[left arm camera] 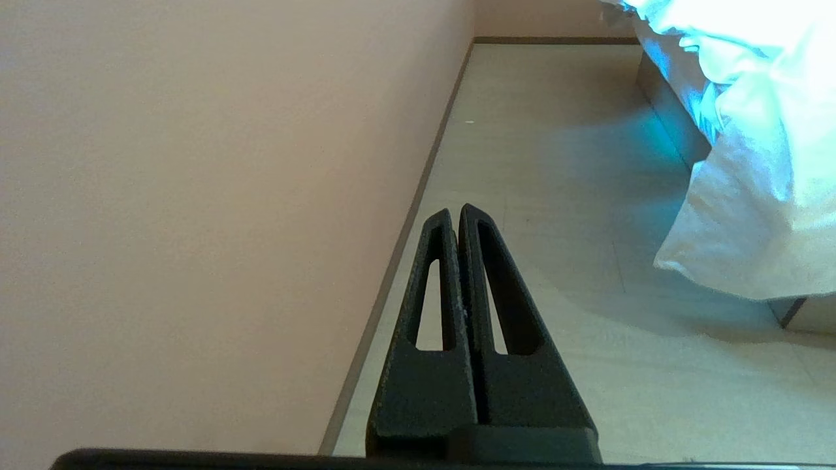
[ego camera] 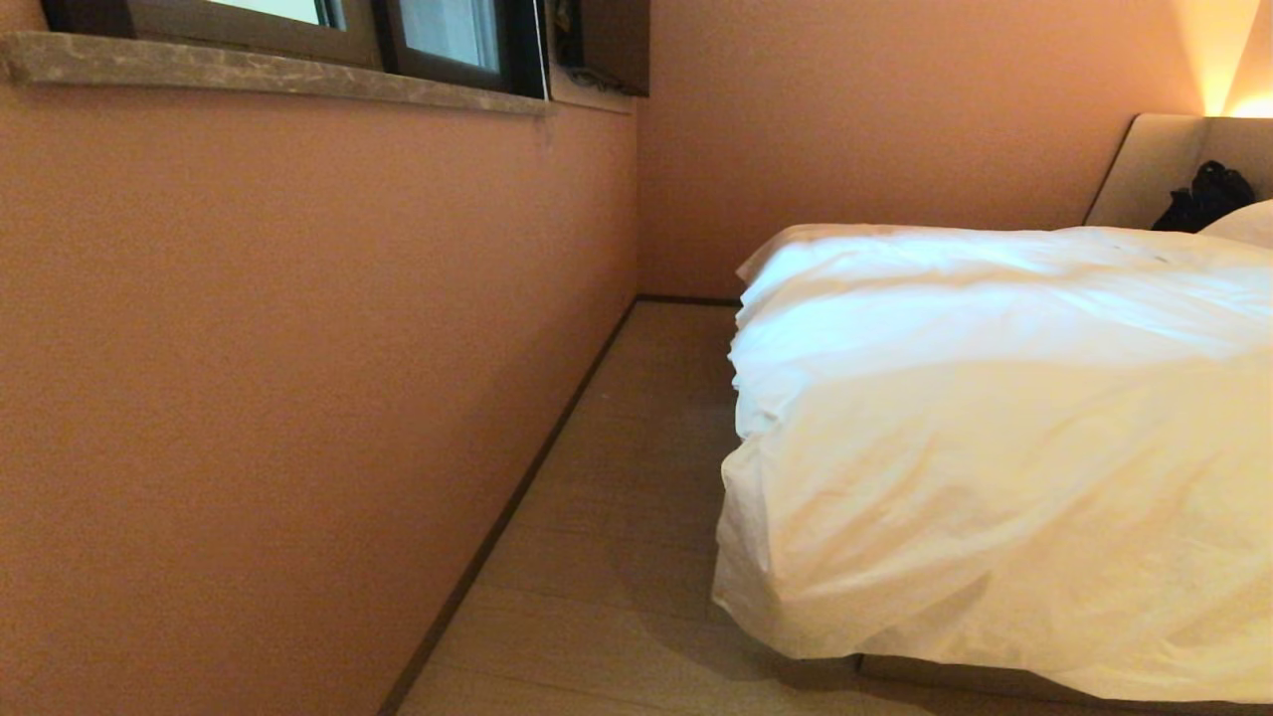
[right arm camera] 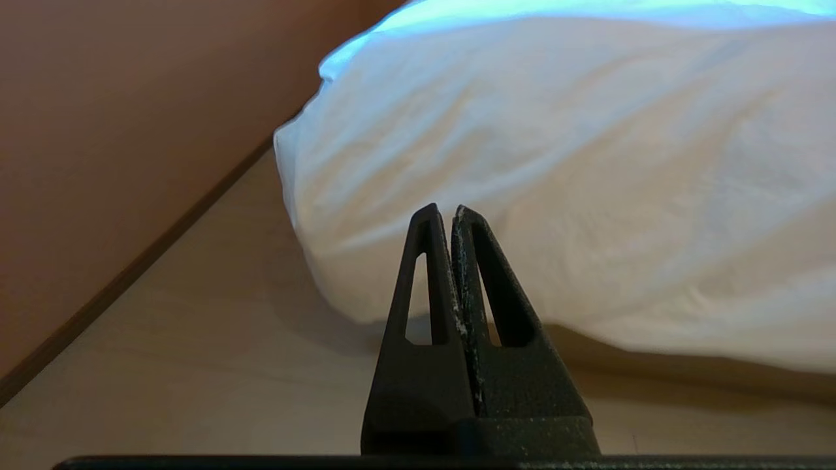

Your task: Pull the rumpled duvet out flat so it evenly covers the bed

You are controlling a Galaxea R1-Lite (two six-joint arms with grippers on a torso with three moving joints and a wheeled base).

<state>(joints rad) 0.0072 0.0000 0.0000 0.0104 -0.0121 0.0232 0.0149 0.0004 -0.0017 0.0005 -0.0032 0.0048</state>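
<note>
1. my right claw (right arm camera: 443,210) was pressed together with nothing in it, held out level over the floor (right arm camera: 196,339) and aimed straight at the near face of the duvet (right arm camera: 588,163), close but not touching.
2. my left claw (left arm camera: 455,210) was also together and empty, pointing down the aisle of floor between the wall (left arm camera: 196,163) and the bed; the duvet's hanging corner (left arm camera: 751,228) lay off to one side of it, well apart.
3. so i judged the right arm the nearer one for a first grab.
4. from my head, the duvet (ego camera: 995,447) sat bunched on the bed, drooping over its near end almost to the tan base (ego camera: 945,676), its long run stretching away toward the headboard (ego camera: 1144,169) and a pillow (ego camera: 1248,224).
5. neither arm showed in that head view.
6. i reckoned the pull would have to run along that length, with both claws opening first.
</note>
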